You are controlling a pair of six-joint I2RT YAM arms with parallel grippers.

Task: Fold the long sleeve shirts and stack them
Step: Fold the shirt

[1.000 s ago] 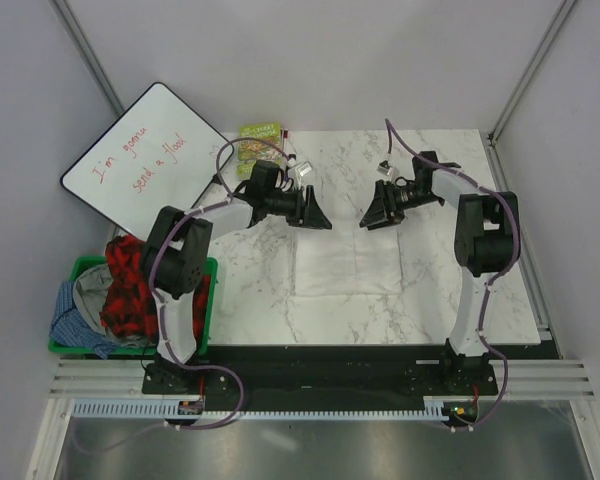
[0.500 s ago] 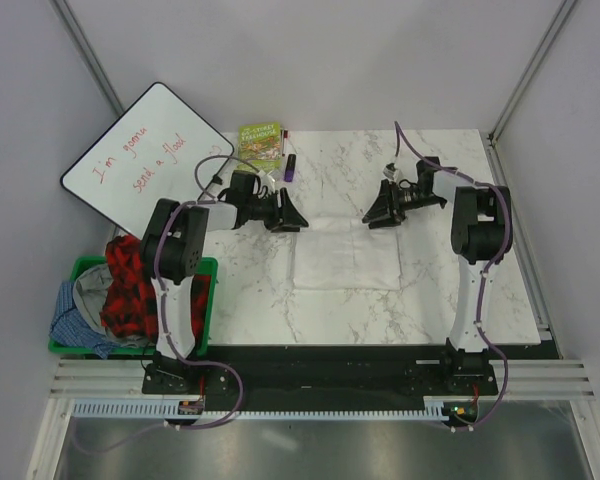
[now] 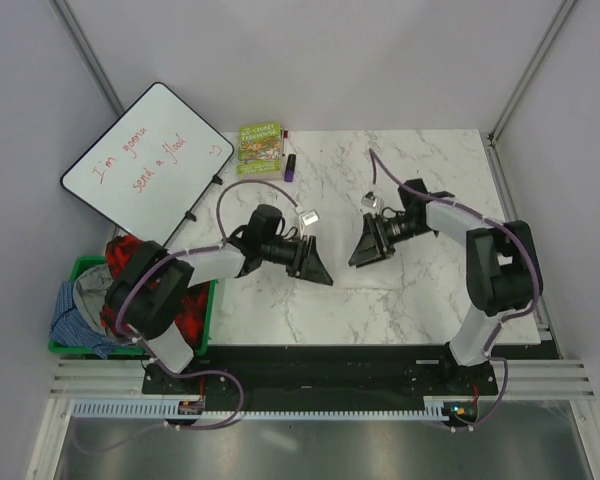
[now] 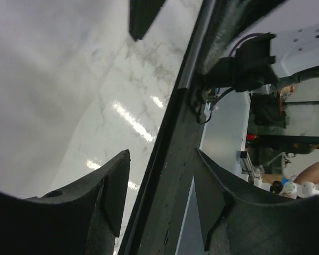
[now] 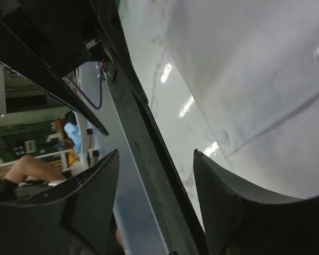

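A plain white folded shirt (image 3: 338, 245) lies flat on the marble table, in the middle. My left gripper (image 3: 318, 270) hangs low over its left part, open and empty. My right gripper (image 3: 365, 255) hangs low over its right part, open and empty. In the left wrist view the white cloth (image 4: 42, 79) fills the upper left, and the open gripper (image 4: 162, 180) frames the table's near edge. In the right wrist view the shirt (image 5: 266, 69) fills the upper right, beside the open gripper (image 5: 157, 180).
A green bin (image 3: 208, 268) at the left holds a red plaid shirt (image 3: 130, 275) and blue and grey garments. A whiteboard (image 3: 145, 160) leans at the back left. A green book (image 3: 261, 140) and a purple marker (image 3: 289, 167) lie at the table's far edge.
Both grippers have moved from the shirt's far edge toward the near side and now sit over the shirt. Both stay open. The shirt has not visibly moved.
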